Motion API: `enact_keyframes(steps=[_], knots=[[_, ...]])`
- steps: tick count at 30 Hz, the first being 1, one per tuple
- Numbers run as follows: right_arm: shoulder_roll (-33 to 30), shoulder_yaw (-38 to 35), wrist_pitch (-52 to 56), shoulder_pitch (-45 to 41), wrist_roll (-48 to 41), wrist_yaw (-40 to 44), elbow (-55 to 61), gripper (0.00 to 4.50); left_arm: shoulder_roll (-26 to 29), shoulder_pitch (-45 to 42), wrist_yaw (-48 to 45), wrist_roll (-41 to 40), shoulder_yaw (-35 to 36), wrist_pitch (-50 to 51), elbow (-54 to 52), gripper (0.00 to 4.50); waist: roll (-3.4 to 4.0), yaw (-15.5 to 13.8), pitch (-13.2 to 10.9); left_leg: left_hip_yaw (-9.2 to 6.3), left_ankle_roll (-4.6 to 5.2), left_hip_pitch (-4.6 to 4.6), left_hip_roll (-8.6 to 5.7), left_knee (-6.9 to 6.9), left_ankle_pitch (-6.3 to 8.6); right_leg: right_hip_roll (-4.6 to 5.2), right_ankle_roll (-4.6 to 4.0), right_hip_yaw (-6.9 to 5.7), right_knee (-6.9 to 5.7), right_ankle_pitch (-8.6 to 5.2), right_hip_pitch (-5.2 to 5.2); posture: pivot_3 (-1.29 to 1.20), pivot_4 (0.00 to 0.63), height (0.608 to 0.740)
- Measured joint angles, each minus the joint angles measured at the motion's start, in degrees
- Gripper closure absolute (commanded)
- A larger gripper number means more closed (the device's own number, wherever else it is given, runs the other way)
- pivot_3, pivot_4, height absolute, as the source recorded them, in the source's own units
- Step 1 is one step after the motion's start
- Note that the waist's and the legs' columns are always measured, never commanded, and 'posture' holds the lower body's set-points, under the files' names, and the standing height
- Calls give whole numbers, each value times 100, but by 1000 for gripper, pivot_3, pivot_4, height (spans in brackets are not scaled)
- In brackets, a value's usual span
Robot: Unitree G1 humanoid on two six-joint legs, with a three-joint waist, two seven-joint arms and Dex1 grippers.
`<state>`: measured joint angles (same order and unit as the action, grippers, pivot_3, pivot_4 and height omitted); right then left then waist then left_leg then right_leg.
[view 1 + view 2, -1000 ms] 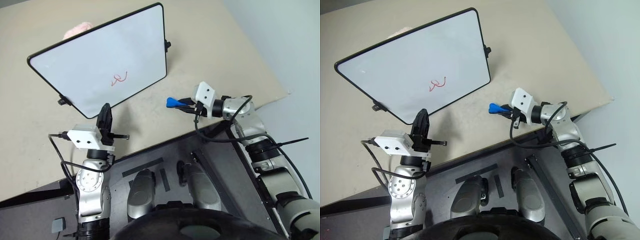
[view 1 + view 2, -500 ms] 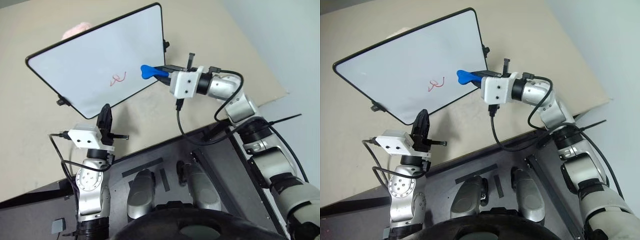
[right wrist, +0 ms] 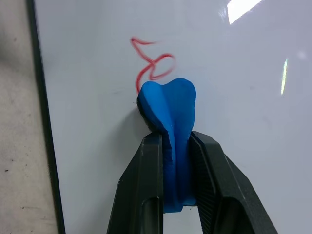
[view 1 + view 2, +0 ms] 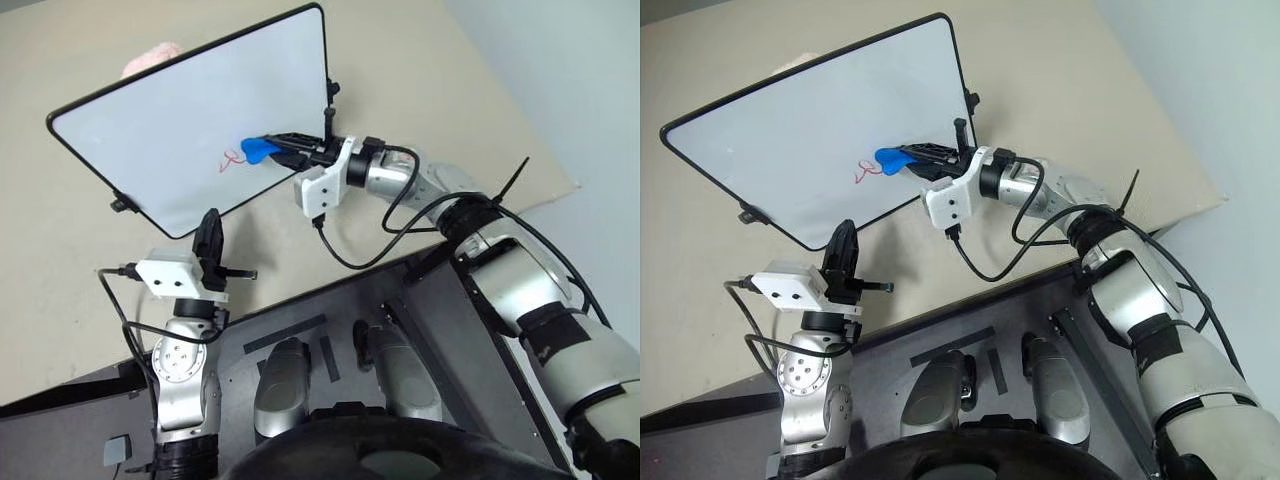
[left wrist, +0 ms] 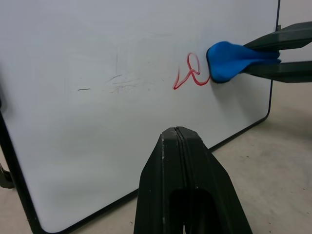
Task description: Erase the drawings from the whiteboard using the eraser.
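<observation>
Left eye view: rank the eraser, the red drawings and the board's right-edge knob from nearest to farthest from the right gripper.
1. eraser: clamped in the right gripper.
2. drawings: just beyond the eraser's tip, on the whiteboard.
3. knob: on the board's right edge, up from the gripper.

Eraser (image 4: 891, 159) against whiteboard (image 4: 770, 140) drawings (image 4: 862, 172)

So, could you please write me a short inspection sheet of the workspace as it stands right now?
Surface: beige table, bare where visible.
Job's things: whiteboard propped at a tilt; red drawings unerased; blue eraser at the scribble's edge.
Clutter: a pink thing behind the board's top edge, too hidden to identify.
Hands: right hand shut on the eraser; left hand shut, holding nothing, short of the board.
Cables: black cable loops below the right wrist; another by the left wrist.
Surroundings: pale wall beyond the table's right edge.
</observation>
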<state>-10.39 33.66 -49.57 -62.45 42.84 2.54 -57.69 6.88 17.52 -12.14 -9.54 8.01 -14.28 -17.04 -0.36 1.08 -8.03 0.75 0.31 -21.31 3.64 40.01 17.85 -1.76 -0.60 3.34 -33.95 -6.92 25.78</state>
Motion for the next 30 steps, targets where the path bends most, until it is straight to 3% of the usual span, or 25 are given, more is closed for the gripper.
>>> enact_keyframes(steps=[8, 19, 30], knots=[[257, 544, 47, -200, 630, -849, -752, 3725, -29, 28, 17, 5, -7, -36, -1, 4500, 0, 32, 0, 0, 1, -3, 1, 1, -1, 0, -8, -5, -5, 7, 9, 0, 150, 740], [203, 592, 73, -725, 880, -1998, -826, 3725, -31, 30, 18, 4, -5, -61, -1, 4500, 0, 58, 0, 0, 4, -55, 1, 5, -2, -1, -25, -14, -5, 41, 76, 0, 150, 740], [646, 869, 159, -600, 970, -1977, -1023, 3725, -31, -1, 15, 4, -7, -61, -1, 4500, 0, 97, 0, 0, 8, -52, 0, 8, -5, -1, -30, -25, 4, 70, 92, 0, 150, 740]])
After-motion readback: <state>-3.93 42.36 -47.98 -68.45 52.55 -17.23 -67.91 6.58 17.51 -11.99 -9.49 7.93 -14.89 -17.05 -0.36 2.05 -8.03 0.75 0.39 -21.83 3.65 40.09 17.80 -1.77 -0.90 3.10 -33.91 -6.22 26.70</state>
